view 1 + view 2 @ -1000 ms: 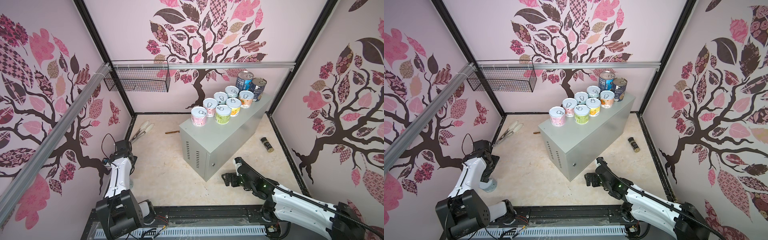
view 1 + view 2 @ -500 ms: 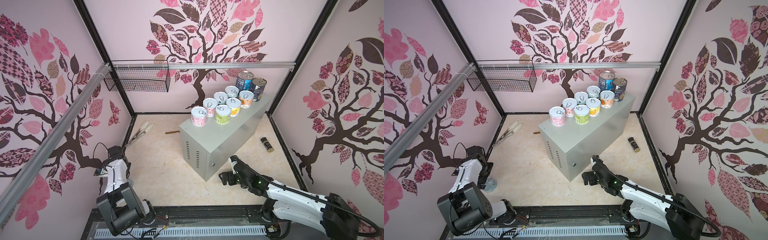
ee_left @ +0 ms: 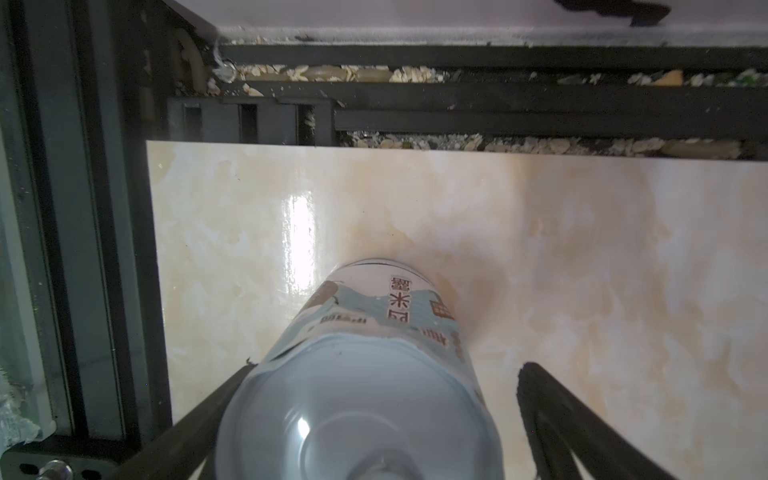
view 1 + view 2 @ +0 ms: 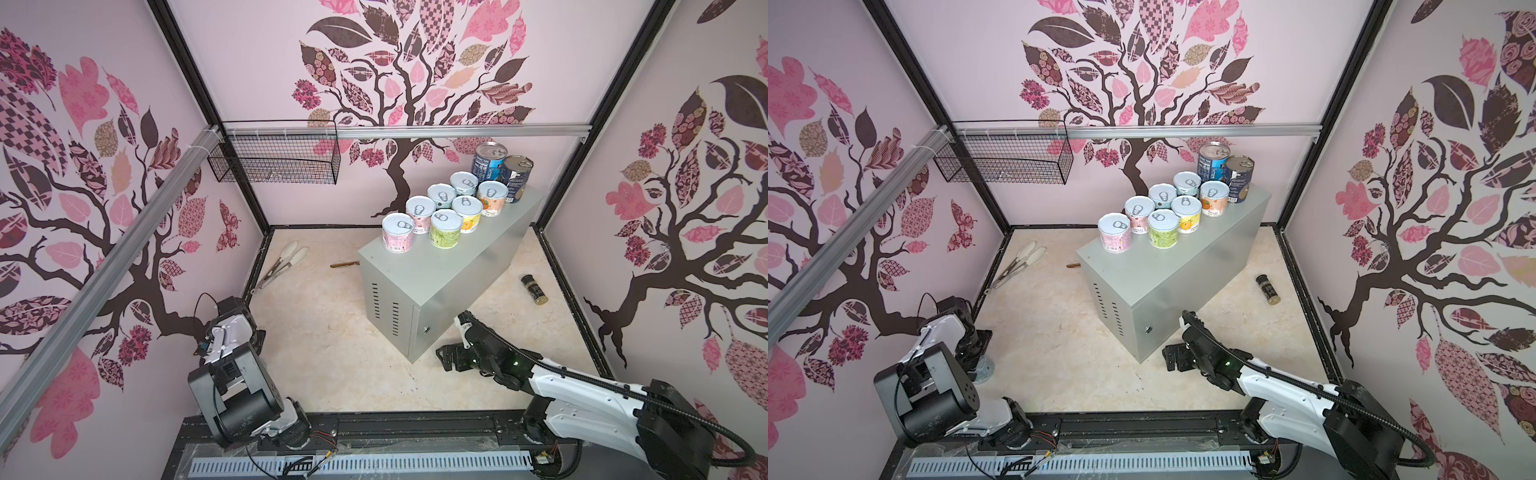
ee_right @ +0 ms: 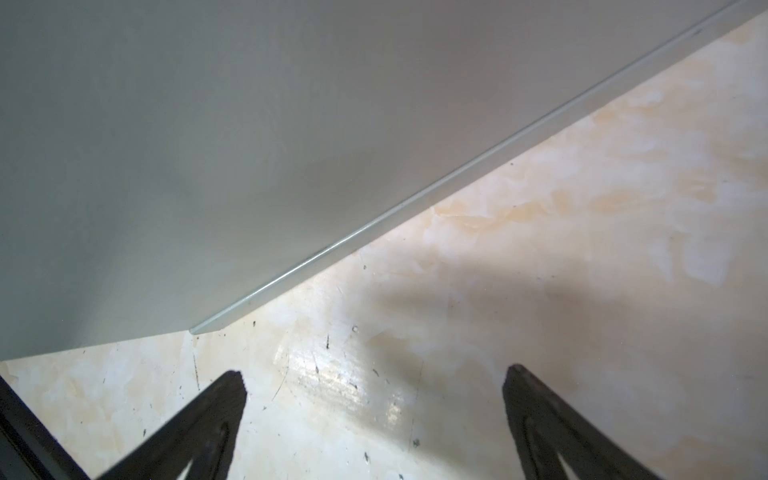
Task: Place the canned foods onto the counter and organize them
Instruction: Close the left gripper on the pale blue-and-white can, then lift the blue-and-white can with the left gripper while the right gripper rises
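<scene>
On the counter (image 4: 449, 270), a grey cabinet set at an angle on the floor, 9 cans stand upright in both top views. 7 short cans (image 4: 446, 227) with pastel labels form 2 rows along its far-left edge, touching or nearly touching. 2 tall cans (image 4: 488, 160) with dark labels stand side by side at the far end, just behind the rows. The near half of the counter top is bare.

A 10th can (image 3: 374, 316), short with a pale blue label, sits on the floor near the left wall, well apart from the counter. In the left wrist view its plain metal end faces the camera. The left gripper (image 3: 388, 368) is spread around it: 1 finger lies against or just beside the can's side, while the other finger (image 3: 552, 415) stands clear of it with floor showing between. So the jaws are released, not clamped on the can. In a top view a sliver of the can (image 4: 986, 369) shows beneath that gripper (image 4: 976, 345).

The right gripper (image 5: 374, 415) hangs low over the floor just beside the counter's near corner (image 5: 208, 145). Its jaws are spread wide with only bare floor between them. In both top views it (image 4: 451, 359) is near the door with the small lock.

Elsewhere, a wire basket (image 4: 274, 162) hangs on the back-left rail. Tongs (image 4: 282, 262) lie by the left wall, and a spice jar (image 4: 535, 289) lies on its side right of the counter.
</scene>
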